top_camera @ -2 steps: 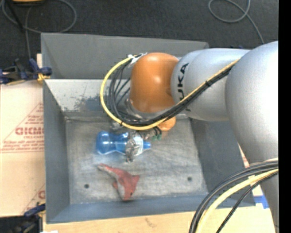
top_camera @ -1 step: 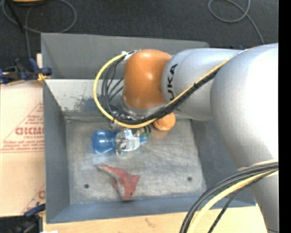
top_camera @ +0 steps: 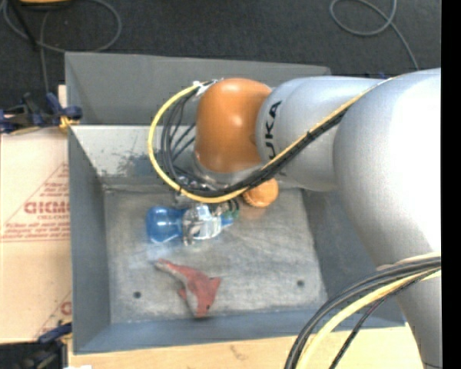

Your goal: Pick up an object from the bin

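Grip is the worry with the blue rounded bulb (top_camera: pixel 161 225), lying left of centre on the bin (top_camera: pixel 88 206) floor just below the orange wrist cover (top_camera: pixel 227 125): I judge it light, hard and slick, best taken across its widest part. I cannot tell whether the jaws are released or clenched (the cover crowds them). 2 other things, an orange ball (top_camera: pixel 263 194) and a dark red flat piece (top_camera: pixel 194 284), lie near.

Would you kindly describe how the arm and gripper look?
The arm is rounded and silver-grey, with KUKA lettering near the wrist. An orange domed cover caps the wrist, yellow and black cables loop round it, and the gripper below looks metallic.
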Motion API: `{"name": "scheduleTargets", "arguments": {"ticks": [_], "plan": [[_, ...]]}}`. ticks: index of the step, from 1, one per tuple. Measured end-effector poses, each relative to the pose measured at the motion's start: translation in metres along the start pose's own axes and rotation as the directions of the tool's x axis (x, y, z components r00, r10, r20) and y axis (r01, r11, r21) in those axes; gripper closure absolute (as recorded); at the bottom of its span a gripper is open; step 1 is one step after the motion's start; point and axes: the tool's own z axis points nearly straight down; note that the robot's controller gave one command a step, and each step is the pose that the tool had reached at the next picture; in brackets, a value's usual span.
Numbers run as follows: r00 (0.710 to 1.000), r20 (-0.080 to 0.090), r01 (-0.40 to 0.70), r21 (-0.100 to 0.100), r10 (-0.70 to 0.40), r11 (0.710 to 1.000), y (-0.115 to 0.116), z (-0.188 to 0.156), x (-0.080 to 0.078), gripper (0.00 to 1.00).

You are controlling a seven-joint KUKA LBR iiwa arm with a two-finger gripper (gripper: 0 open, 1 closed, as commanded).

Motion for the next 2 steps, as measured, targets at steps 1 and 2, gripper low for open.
{"name": "scheduleTargets", "arguments": {"ticks": [1,2], "plan": [[0.997,0.001,-0.074,-0.001,0.074,0.997,0.0065,-0.1349,0.0033,1.0],[0.997,0.0,-0.075,-0.001,0.075,0.997,0.0065,-0.1344,0.0035,1.0]]}}
